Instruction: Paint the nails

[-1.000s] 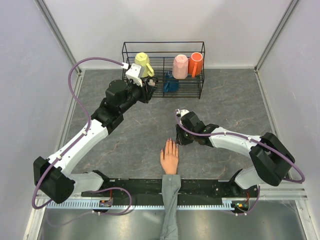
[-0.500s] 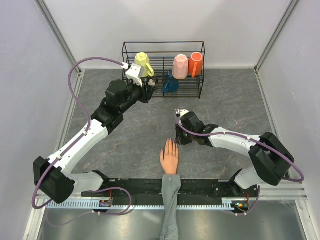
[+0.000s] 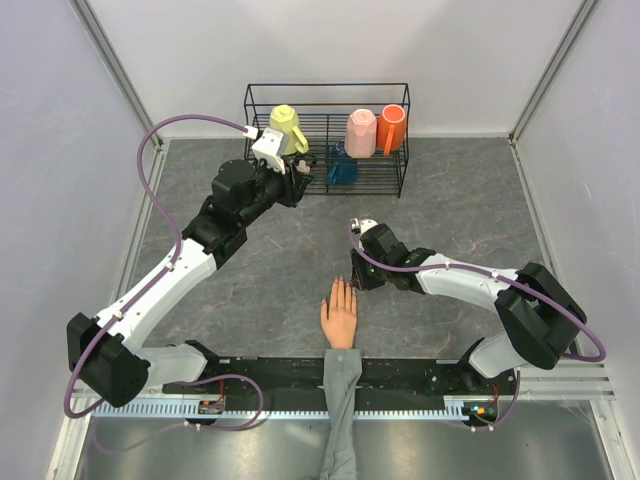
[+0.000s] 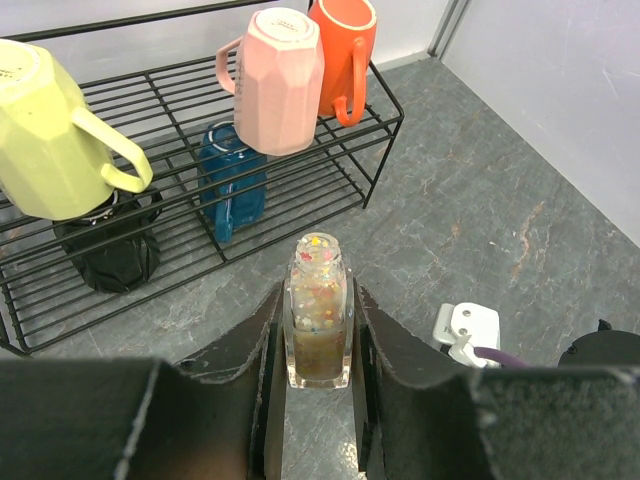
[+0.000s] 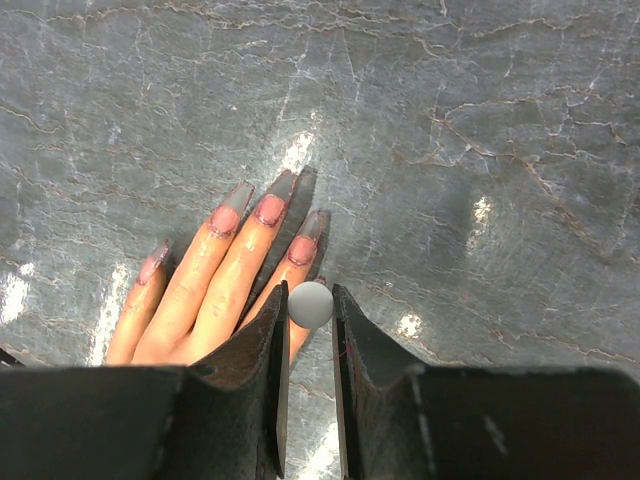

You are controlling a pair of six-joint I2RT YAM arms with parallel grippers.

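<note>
Centrally, at the table's (image 3: 470,200) near edge, the mannequin hand (image 3: 340,316) lies flat with its fingers pointing away from the arm bases and its grey sleeve (image 3: 342,400) crossing the mounting rail. The nails (image 5: 270,208) tip those fingers. The right gripper (image 3: 357,278) hangs just beside and beyond them. Open surface extends to the right of the hand and between the hand and the wire rack (image 3: 400,150) at the far wall. The left gripper (image 3: 296,180) sits near the rack's front left corner.

The left wrist view shows what the top view hides: the left gripper's jaws are clamped on an upright glitter-filled bottle (image 4: 320,320) with no cap on it. Yellow (image 4: 45,130), pink (image 4: 280,80), orange (image 4: 345,45), blue (image 4: 232,180) and black (image 4: 105,240) mugs occupy the rack.

The right wrist view shows the jaws set narrow on a small grey round knob (image 5: 311,304). The pinkish nails lie directly ahead, with grey extended tips.

The surface is grey marbled stone, glossy with reflections. Pale walls enclose three sides.
</note>
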